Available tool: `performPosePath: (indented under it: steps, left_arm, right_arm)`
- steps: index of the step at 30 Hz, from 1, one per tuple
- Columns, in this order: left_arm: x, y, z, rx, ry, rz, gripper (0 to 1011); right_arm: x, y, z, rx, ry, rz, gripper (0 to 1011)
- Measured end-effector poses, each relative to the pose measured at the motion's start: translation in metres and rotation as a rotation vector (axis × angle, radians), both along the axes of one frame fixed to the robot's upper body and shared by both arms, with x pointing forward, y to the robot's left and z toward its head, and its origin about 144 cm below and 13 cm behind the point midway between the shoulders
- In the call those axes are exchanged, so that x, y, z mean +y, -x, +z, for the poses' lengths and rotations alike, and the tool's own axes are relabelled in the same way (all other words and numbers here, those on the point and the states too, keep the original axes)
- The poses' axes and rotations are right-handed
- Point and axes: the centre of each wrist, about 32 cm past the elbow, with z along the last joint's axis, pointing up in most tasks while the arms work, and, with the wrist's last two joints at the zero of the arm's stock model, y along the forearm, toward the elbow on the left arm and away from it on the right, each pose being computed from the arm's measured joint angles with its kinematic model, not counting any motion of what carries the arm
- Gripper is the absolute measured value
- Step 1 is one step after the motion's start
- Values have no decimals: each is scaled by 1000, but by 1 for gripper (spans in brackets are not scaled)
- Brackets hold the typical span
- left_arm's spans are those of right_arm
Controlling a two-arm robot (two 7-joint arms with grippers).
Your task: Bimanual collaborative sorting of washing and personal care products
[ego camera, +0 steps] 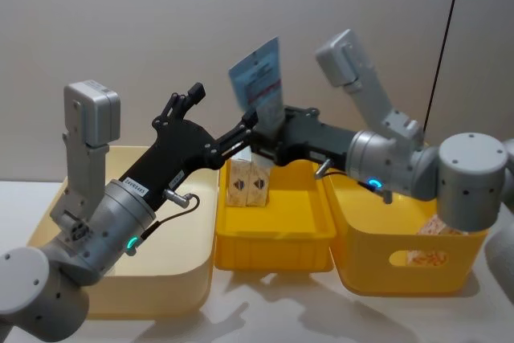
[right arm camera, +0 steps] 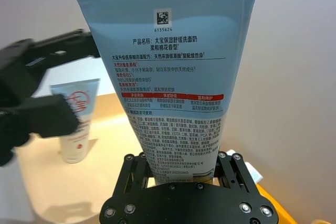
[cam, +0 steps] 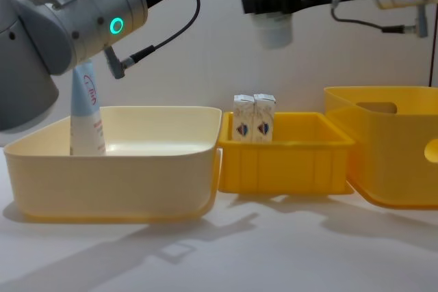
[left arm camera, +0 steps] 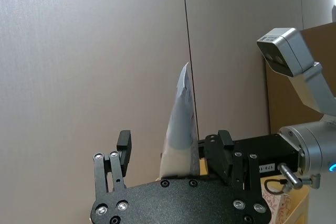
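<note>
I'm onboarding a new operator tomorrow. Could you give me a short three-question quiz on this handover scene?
1. True or false: the right gripper is shut on the squeeze tube.
2. Where do the two small cartons stand? A) cream tub B) middle yellow tray C) right yellow bin
3. Fill in: the left gripper is ____, with the held tube between its fingers.

Key
1. True; it clamps the tube near its cap end, crimped end up.
2. B, at the back of the middle yellow tray. A second tube stands in the cream tub.
3. Open.
</note>
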Motion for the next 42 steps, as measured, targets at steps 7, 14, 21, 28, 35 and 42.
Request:
performPosePath:
  steps: [7, 14, 21, 28, 35, 42]
  left_arm:
    - [0, 0, 0, 0, 0, 0, 1003]
    - [0, 0, 0, 0, 0, 0, 1003]
    - [0, 0, 0, 0, 0, 0, 1003]
    - [0, 0, 0, 0, 0, 0, 1003]
    - [0, 0, 0, 0, 0, 0, 1003]
    - [0, 0, 0, 0, 0, 0, 1004]
  right_arm:
    - [-17, 1, 3, -11, -22, -98, 536]
    - [-34, 3, 6, -23, -40, -198, 536]
    - [-51, 5, 8, -30, -53, -304, 536]
    - [-67, 6, 7, -24, -62, -412, 536]
    - [-81, 5, 2, 15, -64, -522, 536]
    - [-88, -1, -4, 90, -55, -589, 536]
